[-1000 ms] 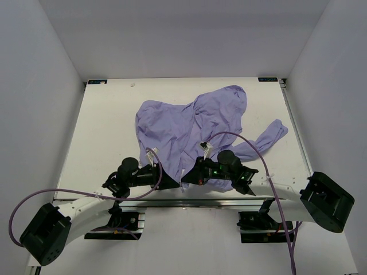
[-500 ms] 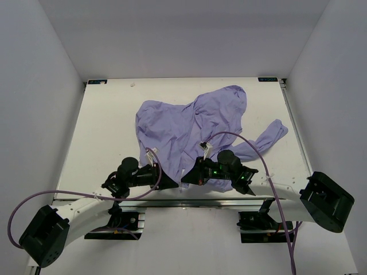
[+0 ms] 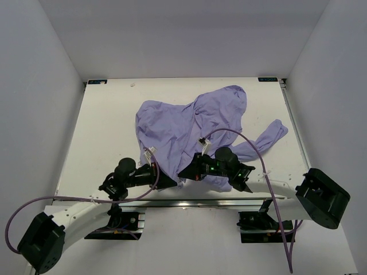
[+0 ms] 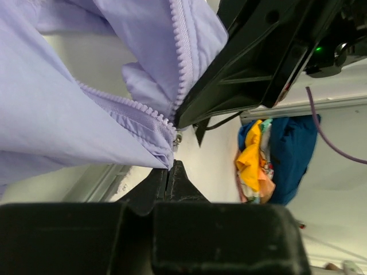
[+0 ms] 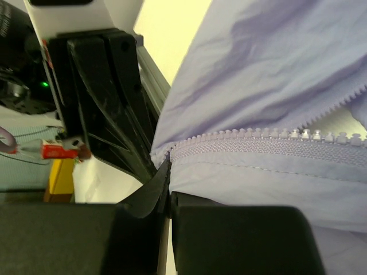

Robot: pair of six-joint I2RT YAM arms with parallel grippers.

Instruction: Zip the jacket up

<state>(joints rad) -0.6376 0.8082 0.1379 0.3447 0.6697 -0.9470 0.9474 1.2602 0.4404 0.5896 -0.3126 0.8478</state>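
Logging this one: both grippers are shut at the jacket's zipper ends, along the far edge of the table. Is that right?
Not the far edge. The left gripper and right gripper are shut at the zipper ends of the jacket along the near edge of the table, as the top external view shows.

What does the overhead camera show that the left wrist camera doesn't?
Only the overhead view shows the whole soft lavender fabric jacket crumpled on the white table, one sleeve trailing right. Only the left wrist view shows the lavender zipper teeth and the hem corner in the shut left gripper's tips. Both show the right gripper meeting the left at the jacket's near edge.
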